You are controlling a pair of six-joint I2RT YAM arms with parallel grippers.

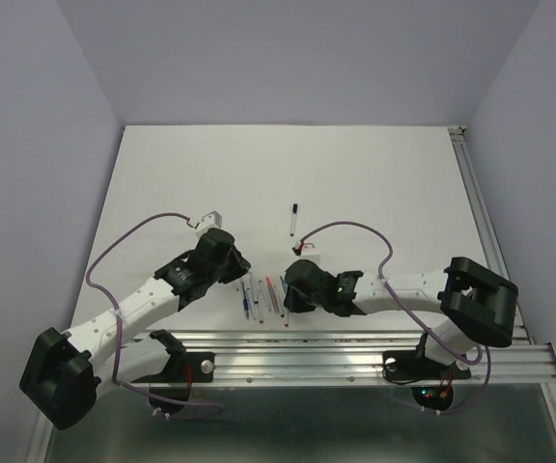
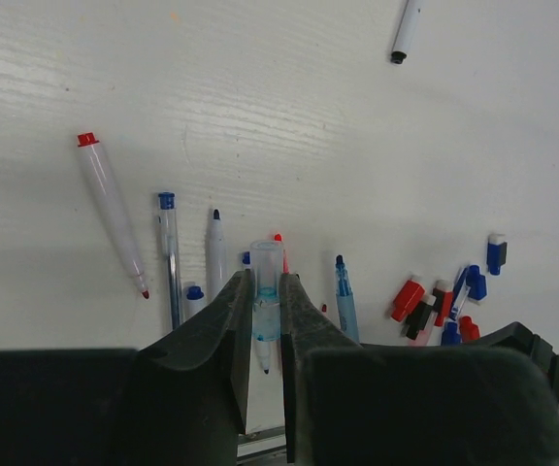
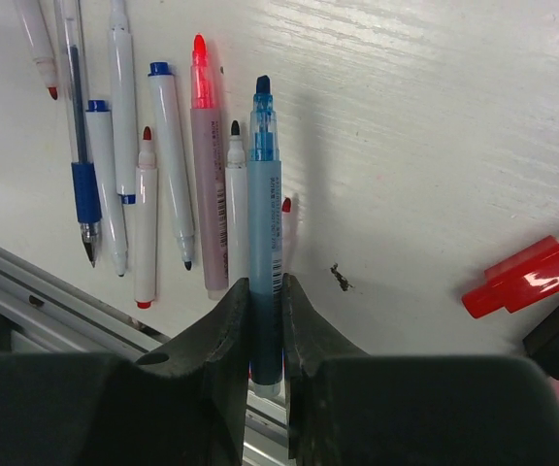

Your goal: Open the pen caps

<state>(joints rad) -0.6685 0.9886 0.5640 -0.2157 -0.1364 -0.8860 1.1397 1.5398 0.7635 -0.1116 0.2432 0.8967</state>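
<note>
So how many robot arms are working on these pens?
2. The left arm reaches from the left, left end effector shut on a short clear tube; the right arm from the right, right end effector gripping a light blue highlighter. No others show.

Saw a white table (image 1: 375,174) filling the middle of the top view, with an aluminium rail (image 1: 355,340) across the lower part. Noted a loose row of pens (image 1: 264,297) at lower centre and a lone pen (image 1: 293,220) well apart above it. Found, in the right wrist view, a light blue highlighter (image 3: 264,194) at centre, just right of a thin white pen (image 3: 237,209) and a pink highlighter (image 3: 207,165). Spotted a tilted clear pen (image 2: 112,214) at the left of the left wrist view.
</note>
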